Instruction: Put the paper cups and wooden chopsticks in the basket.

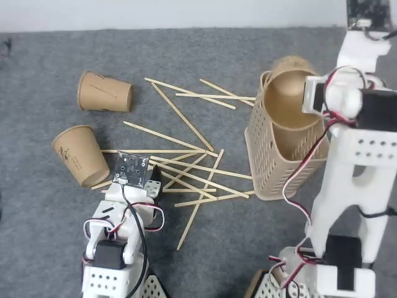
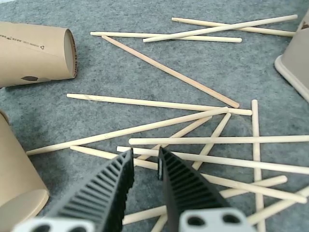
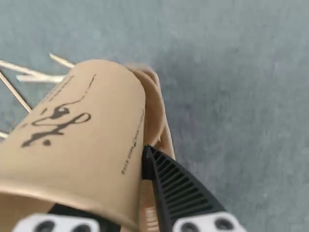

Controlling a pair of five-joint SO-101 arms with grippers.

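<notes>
Right gripper [image 3: 120,179] is clamped on a paper cup [image 1: 288,93]. One black finger [image 3: 166,186] presses against the cup's outer wall, and the cup hangs over the mouth of the basket [image 1: 267,167]. In the right wrist view the basket's rim shows just behind the cup. The basket is beige with slotted walls and stands on the grey, felt-like counter [image 1: 217,49] on the right arm's side.

The left gripper [image 2: 145,154] hovers low over the pile of chopsticks [image 2: 159,104]. Its jaws are a narrow gap apart and nothing is held between them. One chopstick runs across just beneath the tips.

The chopsticks lie loose on the counter in a crossed heap between the left arm and the basket. A few more lie farther back, and some ends lie just beside the basket's foot.

Two more cups lie on their sides on the counter, well apart from the basket. One [image 1: 104,92] lies at the far side of the heap. The other [image 1: 79,154] lies nearer, just beside the left arm, with a chopstick end close to it. The two cups are not touching each other.
</notes>
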